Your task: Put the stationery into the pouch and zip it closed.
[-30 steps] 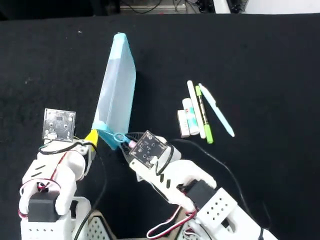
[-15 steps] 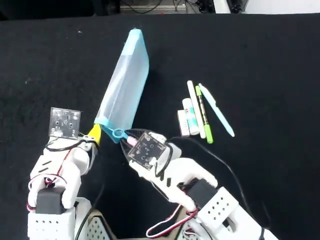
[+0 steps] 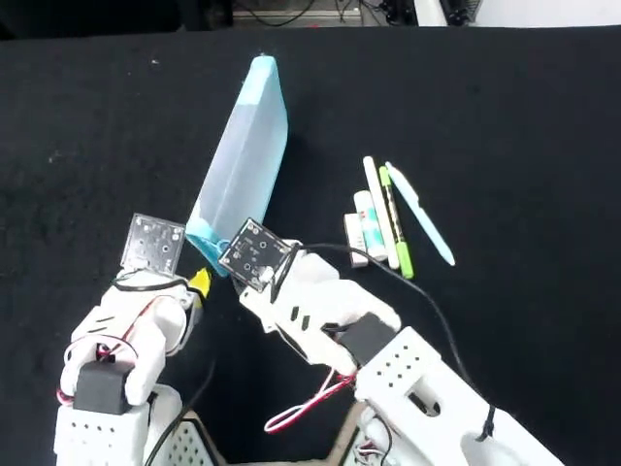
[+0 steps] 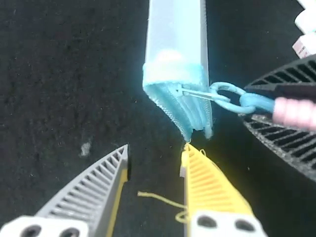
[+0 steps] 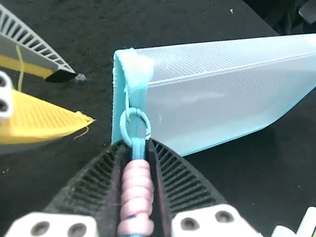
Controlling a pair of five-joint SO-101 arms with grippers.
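Right end effector (image 5: 136,146), ribbed, around ring-shaped pull (image 5: 134,124) of translucent pouch (image 5: 222,89)

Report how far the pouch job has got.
Done: nothing packed; the stationery lies on the table beside the pouch. In hand: the right gripper is shut on the zipper pull, the left gripper open at the pouch's end. Left: loading, then zipping.

High camera: fixed overhead, set well back, looking down on the whole desk (image 3: 505,116), with the arm bases (image 3: 107,427) at the lower edge. Left wrist camera: mounted behind the left hand (image 4: 155,148), facing out along it, close to the pouch (image 4: 175,44) end. Right wrist camera: likewise behind the right hand (image 5: 134,143), closer in. All three share the zip pull (image 4: 232,98); each wrist camera catches the other hand.
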